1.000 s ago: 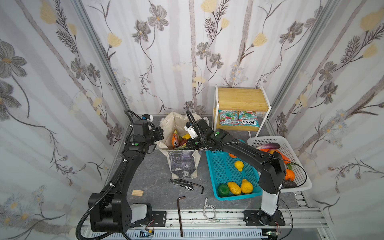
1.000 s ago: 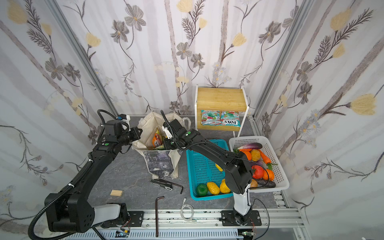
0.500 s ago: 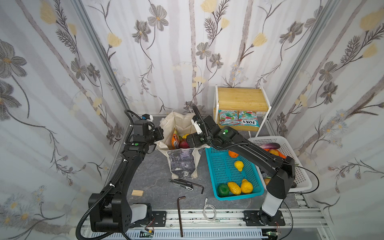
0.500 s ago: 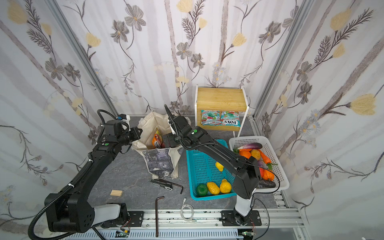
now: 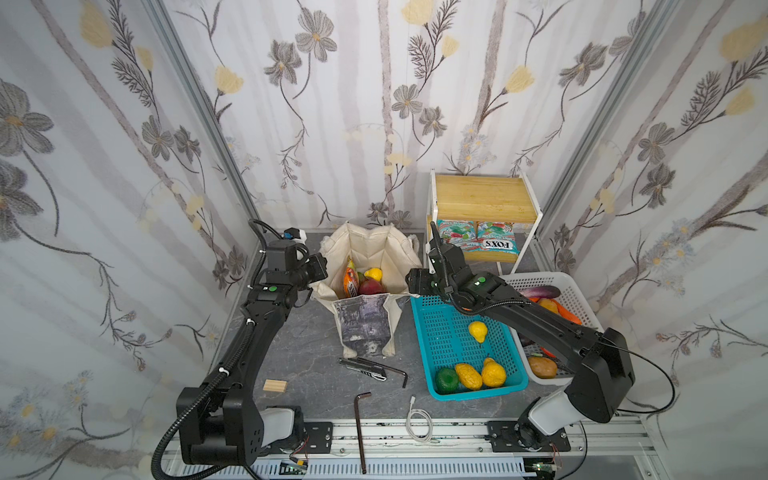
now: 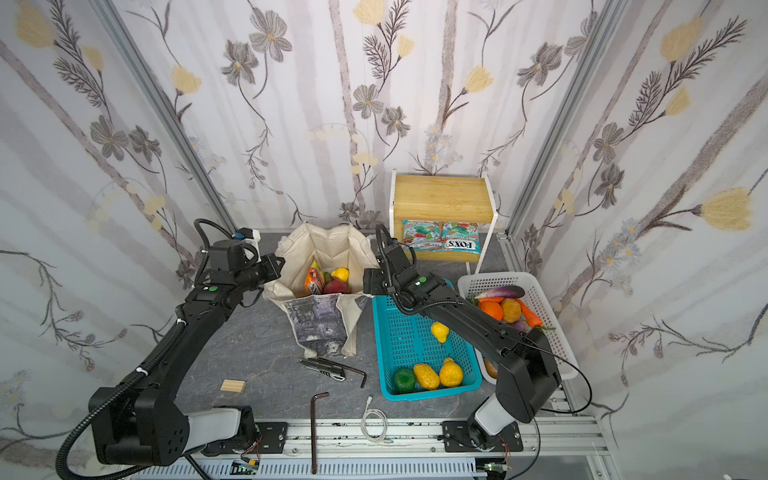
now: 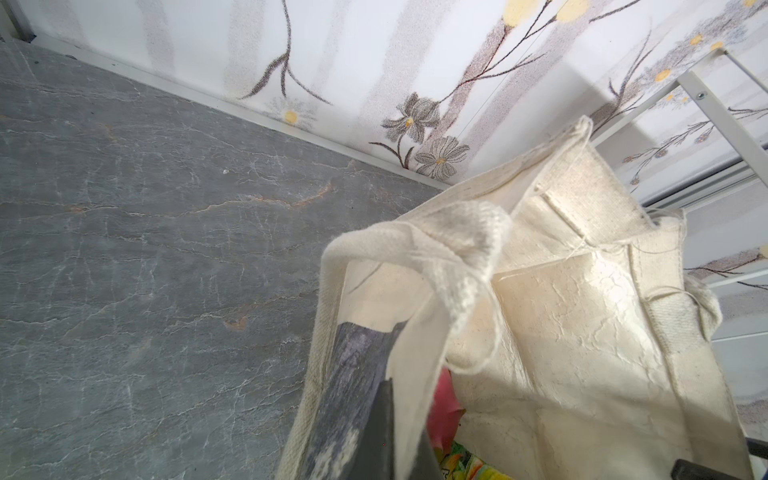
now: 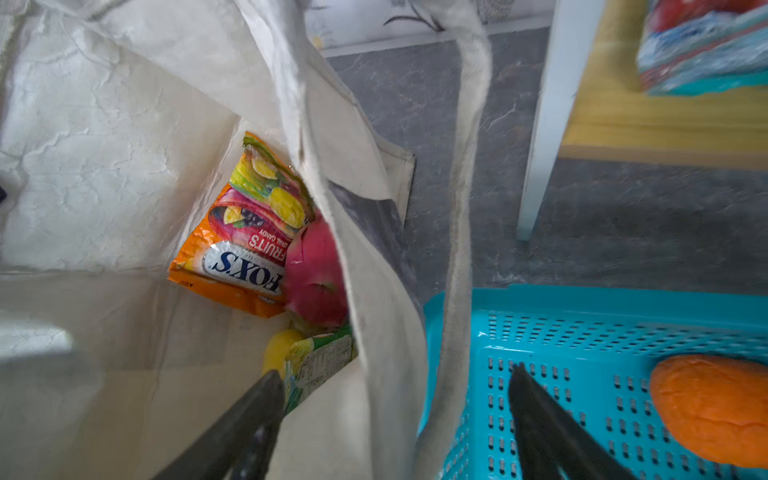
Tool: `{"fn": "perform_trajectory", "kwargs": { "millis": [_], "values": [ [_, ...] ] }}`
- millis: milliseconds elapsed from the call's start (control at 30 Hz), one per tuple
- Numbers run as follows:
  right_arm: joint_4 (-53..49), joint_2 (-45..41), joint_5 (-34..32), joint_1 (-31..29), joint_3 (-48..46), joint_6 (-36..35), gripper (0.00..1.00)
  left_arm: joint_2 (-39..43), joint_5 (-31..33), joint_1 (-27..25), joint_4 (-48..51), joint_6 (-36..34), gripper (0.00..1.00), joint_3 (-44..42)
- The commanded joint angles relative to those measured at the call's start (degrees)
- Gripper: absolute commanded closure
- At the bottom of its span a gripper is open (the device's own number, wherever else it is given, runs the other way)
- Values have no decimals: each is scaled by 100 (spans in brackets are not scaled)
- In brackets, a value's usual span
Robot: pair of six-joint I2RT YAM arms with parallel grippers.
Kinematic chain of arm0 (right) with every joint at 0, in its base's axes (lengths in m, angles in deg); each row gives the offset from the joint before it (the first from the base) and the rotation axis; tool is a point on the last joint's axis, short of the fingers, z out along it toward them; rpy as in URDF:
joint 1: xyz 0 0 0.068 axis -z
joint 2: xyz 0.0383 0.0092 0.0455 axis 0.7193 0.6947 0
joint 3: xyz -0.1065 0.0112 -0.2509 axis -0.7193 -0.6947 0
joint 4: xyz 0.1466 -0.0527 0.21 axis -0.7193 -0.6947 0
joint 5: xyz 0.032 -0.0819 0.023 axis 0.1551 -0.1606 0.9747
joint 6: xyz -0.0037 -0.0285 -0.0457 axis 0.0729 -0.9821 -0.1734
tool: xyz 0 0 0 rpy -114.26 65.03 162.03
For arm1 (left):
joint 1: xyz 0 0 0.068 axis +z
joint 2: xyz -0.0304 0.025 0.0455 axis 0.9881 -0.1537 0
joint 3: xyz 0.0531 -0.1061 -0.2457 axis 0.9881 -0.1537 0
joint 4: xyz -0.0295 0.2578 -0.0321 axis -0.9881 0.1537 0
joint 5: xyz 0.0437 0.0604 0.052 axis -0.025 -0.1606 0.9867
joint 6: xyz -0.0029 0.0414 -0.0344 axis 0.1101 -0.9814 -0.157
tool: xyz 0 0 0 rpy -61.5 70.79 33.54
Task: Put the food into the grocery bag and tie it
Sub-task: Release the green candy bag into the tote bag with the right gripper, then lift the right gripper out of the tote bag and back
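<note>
Since a second ago the right gripper (image 8: 395, 374) has moved sideways from over the bag's mouth to its right rim. Its jaws stand apart and empty, astride the bag's wall and a handle (image 8: 461, 208), with one finger inside the bag and one over the blue basket (image 5: 440, 328).

The left gripper (image 5: 321, 272) is clamped on the bag's left rim and holds the mouth open. The bag stands at the far middle of the table, between the two arms.

Already inside lie an orange packet (image 5: 350, 282), a dragon fruit (image 5: 371, 287), a lemon (image 5: 374, 273) and a green packet (image 8: 324, 357).

Loading looks only partway done. Several fruits (image 5: 468, 375) sit in the blue basket. More produce, an eggplant (image 5: 540, 292) among it, fills the white basket (image 5: 536, 279) at the right, and two packets (image 5: 478, 241) lie on the far shelf. The handles hang loose, so tying has not begun.
</note>
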Motion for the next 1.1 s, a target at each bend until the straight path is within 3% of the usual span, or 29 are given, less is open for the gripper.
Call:
{"fn": "perform_trajectory", "kwargs": {
  "millis": [0, 33, 67, 367, 500, 567, 800, 1067],
  "values": [
    [1041, 87, 827, -18, -62, 198, 75, 22, -84, 1, -222, 53, 100, 78],
    [1105, 113, 828, -16, 21, 212, 98, -12, -112, 1, -235, 72, 100, 119],
    [1099, 145, 753, -16, 144, 234, 100, -50, -155, 1, -239, 117, 100, 171],
    [984, 866, 927, -235, 2326, 166, 100, -418, -1092, -60, -362, 1117, 100, 1369],
    [1136, 1349, 1355, -271, 3050, 446, 100, -562, -1283, -95, -454, 1495, 100, 1743],
    [936, 1475, 1240, -256, 3261, 348, 100, -563, -1238, -101, -492, 1536, 100, 1753],
    [812, 950, 757, 182, 2265, 115, 100, -543, -1150, 5, -723, 1268, 100, 1288],
    [811, 842, 639, 599, 1605, 84, 100, -589, -1182, 344, -1534, 1712, 100, 612]
  ]
}}
